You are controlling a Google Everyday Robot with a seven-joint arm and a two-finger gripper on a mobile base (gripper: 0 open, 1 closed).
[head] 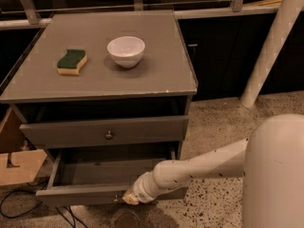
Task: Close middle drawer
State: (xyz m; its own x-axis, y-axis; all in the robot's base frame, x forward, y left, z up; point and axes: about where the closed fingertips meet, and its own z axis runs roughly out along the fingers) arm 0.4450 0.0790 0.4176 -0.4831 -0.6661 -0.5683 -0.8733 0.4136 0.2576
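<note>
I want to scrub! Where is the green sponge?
In the camera view, the green sponge lies on the grey cabinet top, left of the white bowl; the gripper is below, at the open middle drawer.

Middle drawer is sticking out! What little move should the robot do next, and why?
Probably push the gripper straight in toward the cabinet. The middle drawer is pulled far out, its inside showing, and the gripper sits at its front panel, so a steady push should slide it shut.
</note>
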